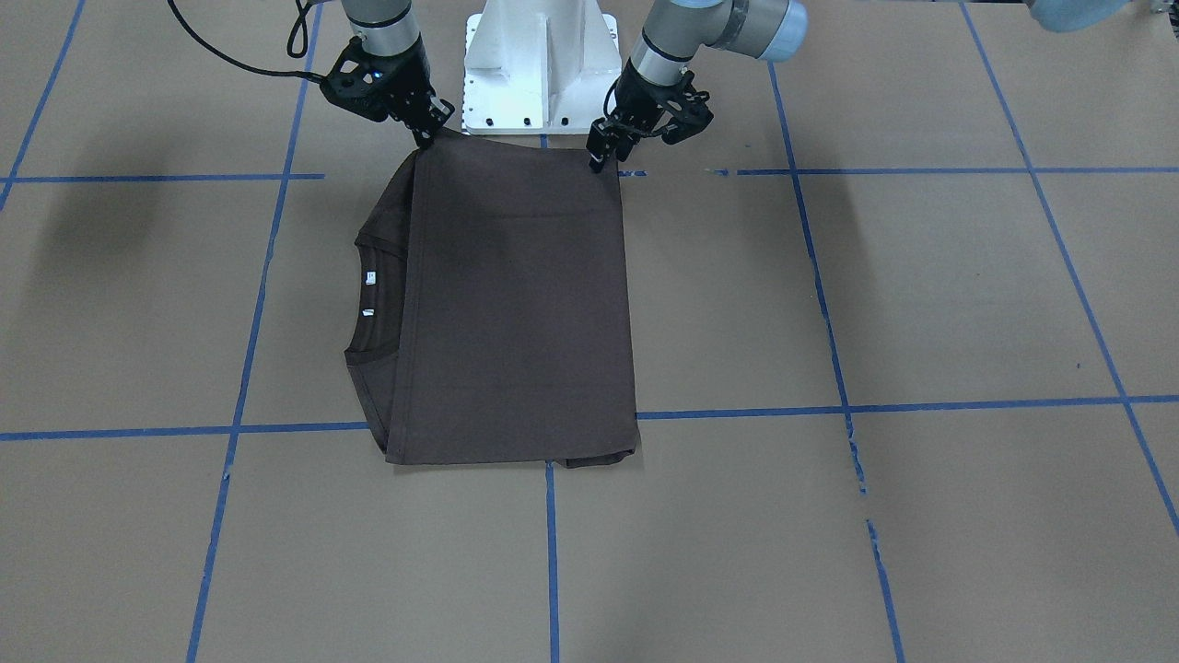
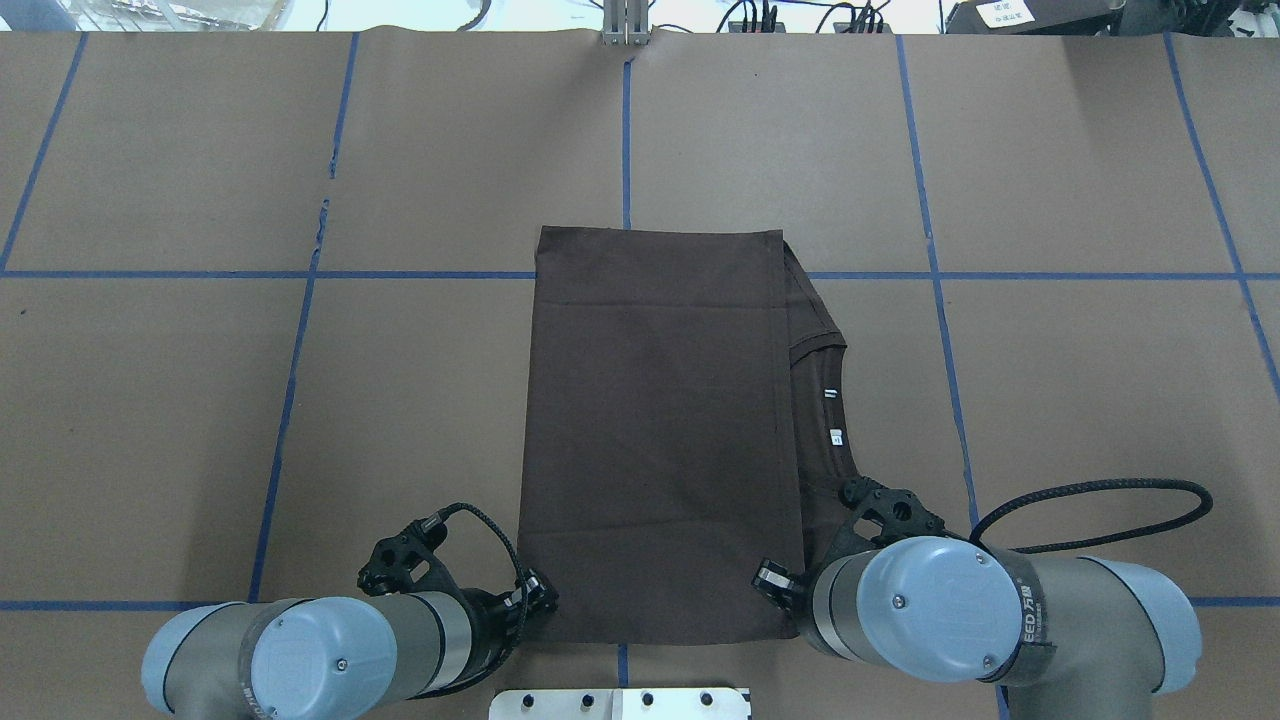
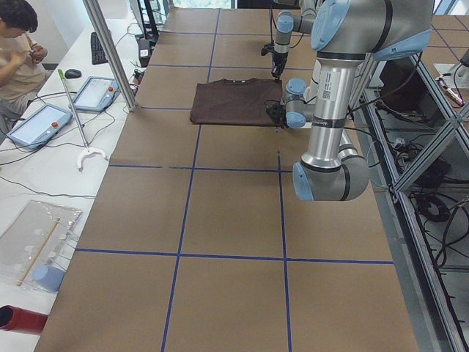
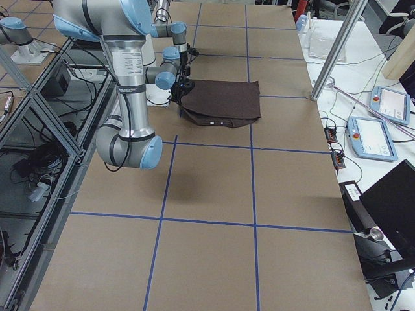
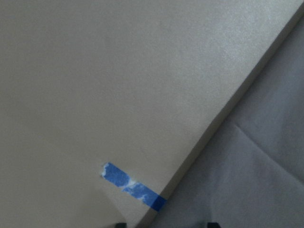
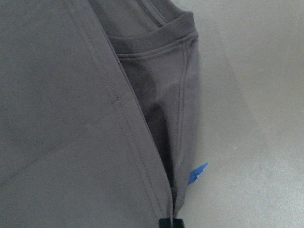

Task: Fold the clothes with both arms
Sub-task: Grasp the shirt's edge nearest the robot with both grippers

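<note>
From my remote station, reading across the overhead view, the left gripper [image 2: 538,592] sat at the near left corner of the T-shirt [image 2: 660,430]. Its wrist camera showed two dark finger tips standing apart at the bottom of the frame, with the shirt's edge running down between them. I judged the jaws released, not clamped on cloth.

The T-shirt lay flat in the middle of the table [image 2: 1050,400], folded into a tall rectangle. Its long axis ran straight away from the robot, and its near short edge lay just in front of the white pedestal base [image 1: 539,64]. The collar [image 2: 820,345] and the white neck tags [image 2: 836,436] peeked out from under the top layer along the right side.

The right gripper [image 1: 426,129] was down on the near right corner. In its wrist view the hem ran into a single closed tip, so I took it to be pinching the shirt.

Both grippers stood equally near that short edge, and the rest of the garment stretched away from them. I reckoned the coming fold would carry the near edge along the long axis toward the far one. The black cable [image 2: 1100,495] looped behind the right arm, well apart from the cloth. Nothing I could see lay across that path, only blue tape lines [image 2: 400,274].
</note>
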Available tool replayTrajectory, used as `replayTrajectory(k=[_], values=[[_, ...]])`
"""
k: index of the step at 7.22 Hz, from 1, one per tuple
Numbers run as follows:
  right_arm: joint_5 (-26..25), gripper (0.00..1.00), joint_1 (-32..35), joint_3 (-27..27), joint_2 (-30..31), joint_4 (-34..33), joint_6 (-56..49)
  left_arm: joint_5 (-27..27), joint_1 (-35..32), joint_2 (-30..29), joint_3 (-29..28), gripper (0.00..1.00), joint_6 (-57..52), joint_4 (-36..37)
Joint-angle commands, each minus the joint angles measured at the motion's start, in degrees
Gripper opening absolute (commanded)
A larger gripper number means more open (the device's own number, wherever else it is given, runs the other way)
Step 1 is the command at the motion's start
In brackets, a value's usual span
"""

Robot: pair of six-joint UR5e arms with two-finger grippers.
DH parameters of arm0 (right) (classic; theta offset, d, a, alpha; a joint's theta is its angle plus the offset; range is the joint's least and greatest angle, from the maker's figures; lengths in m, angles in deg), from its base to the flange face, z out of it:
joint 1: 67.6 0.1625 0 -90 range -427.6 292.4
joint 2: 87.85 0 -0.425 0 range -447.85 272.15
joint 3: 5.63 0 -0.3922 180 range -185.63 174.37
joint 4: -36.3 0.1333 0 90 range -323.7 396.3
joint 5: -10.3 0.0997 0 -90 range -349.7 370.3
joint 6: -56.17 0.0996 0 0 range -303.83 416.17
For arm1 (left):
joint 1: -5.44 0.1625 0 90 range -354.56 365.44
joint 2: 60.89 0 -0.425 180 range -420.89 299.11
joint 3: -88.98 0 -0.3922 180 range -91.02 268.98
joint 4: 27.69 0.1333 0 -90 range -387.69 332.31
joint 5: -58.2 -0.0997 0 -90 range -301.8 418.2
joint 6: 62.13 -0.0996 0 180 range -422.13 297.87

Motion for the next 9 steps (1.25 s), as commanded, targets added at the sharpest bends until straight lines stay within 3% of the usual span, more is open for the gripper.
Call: replayTrajectory(k=[1,2,4,6,7,9], values=[[0.0,0.0,0.0,0.0,-0.1,0.0,0.0,0.1,0.0,-0.3,0.5,0.0,0.1,0.6],[0.0,0.0,0.0,0.0,-0.2,0.0,0.0,0.1,0.0,-0.5,1.1,0.0,0.1,0.7],[0.1,0.0,0.3,-1.6,0.1,0.0,0.0,0.3,-0.1,-0.2,9.1,0.0,0.1,7.0],[0.6,0.0,2.3,-7.7,1.0,-1.0,-0.2,0.5,-0.3,-0.3,15.1,0.0,0.2,8.9],[0.7,0.0,3.3,-7.6,-0.9,-1.9,-0.4,0.3,-2.3,-0.5,15.3,0.0,0.1,8.8],[4.5,0.0,13.0,0.0,-7.9,-1.9,-7.4,0.8,-12.2,-3.2,12.8,0.0,-2.2,8.2]])
